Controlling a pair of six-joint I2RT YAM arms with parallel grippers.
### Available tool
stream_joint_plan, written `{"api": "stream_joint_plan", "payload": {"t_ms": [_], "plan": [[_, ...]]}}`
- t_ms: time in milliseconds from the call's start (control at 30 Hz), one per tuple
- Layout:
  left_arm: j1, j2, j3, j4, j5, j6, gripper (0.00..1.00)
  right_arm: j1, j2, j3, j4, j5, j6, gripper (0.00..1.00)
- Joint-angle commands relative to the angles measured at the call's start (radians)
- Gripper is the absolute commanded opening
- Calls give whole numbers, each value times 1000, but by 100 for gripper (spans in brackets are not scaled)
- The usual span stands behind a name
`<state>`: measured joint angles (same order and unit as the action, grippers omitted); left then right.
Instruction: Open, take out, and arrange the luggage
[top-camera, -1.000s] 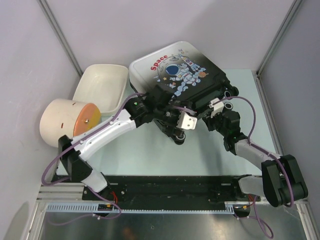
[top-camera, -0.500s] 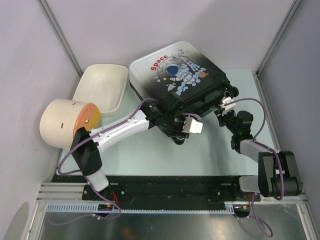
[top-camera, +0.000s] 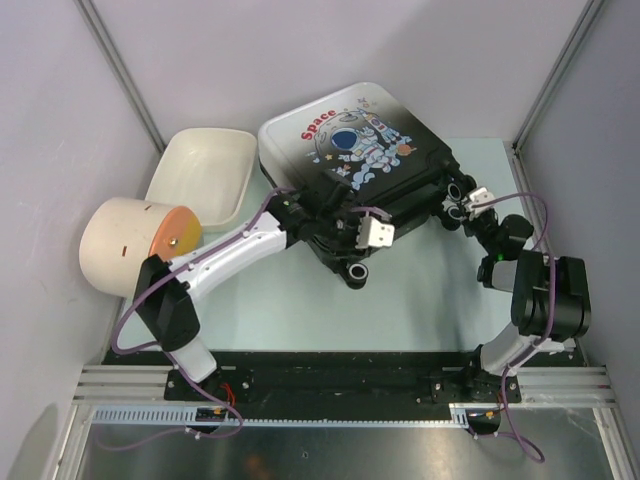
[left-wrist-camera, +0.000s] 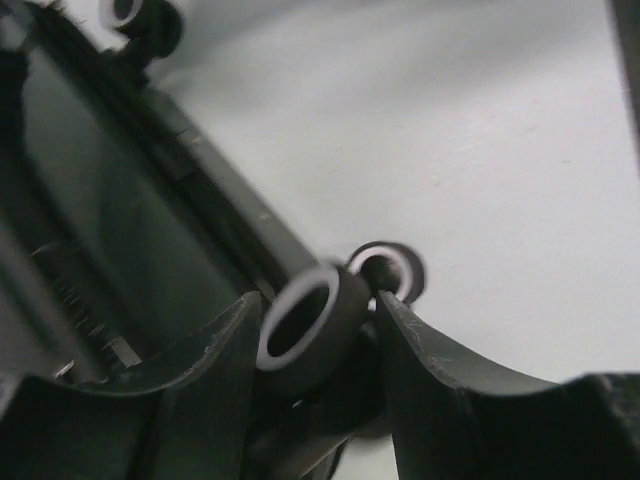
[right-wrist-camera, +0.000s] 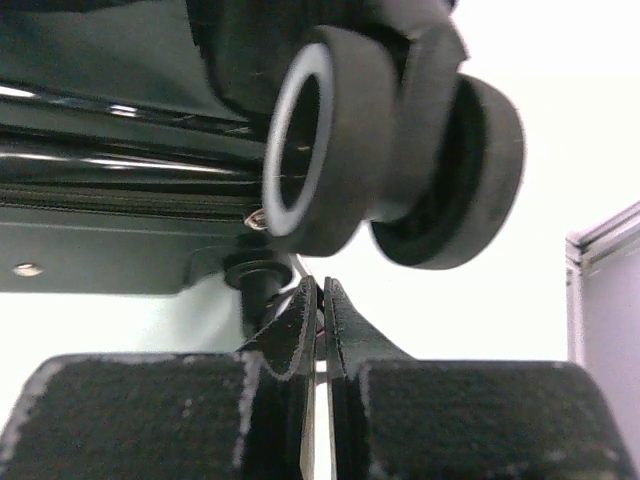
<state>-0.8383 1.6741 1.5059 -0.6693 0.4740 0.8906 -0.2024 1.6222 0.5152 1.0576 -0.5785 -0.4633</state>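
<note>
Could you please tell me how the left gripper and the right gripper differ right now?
The left gripper is open, a luggage wheel showing between its fingers; the right gripper is shut, just below a twin wheel. The left reaches in from the left, the right from the right. Both are at the luggage's wheeled end.

Cream tub (top-camera: 205, 180) stood at the bench's (top-camera: 420, 300) rear left; an orange-ended cream cylinder (top-camera: 118, 245) lay sideways beside it.
</note>
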Motion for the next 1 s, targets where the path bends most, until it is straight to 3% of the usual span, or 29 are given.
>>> {"api": "stream_joint_plan", "payload": {"t_ms": [0,333,433,467,500,600,700,733,800,833,967], "plan": [[133,4,-55,-136,-184,68,54,-89,70,95,163,128,-66,0],[173,10,-81,-145,-195,143,51,-77,241,374,91,83,133,0],[176,9,-78,-145,-196,149,53,-75,234,416,-5,-22,176,0],[177,3,-79,-148,-192,153,55,-97,223,433,-116,-138,204,5],[177,-2,-82,-148,-193,163,56,-109,209,437,-167,-193,228,34],[189,3,-92,-148,-190,176,58,-176,171,454,-333,-360,314,65],[225,18,-87,-151,-164,176,58,-241,151,453,-393,-466,362,74],[240,21,-85,-150,-160,182,58,-249,150,453,-403,-483,359,84],[251,27,-87,-151,-156,211,58,-256,137,453,-464,-520,307,90],[263,30,-85,-154,-156,221,56,-249,131,451,-502,-523,228,90],[315,47,-78,-159,-160,287,54,-194,133,442,-562,-508,179,86]]}}
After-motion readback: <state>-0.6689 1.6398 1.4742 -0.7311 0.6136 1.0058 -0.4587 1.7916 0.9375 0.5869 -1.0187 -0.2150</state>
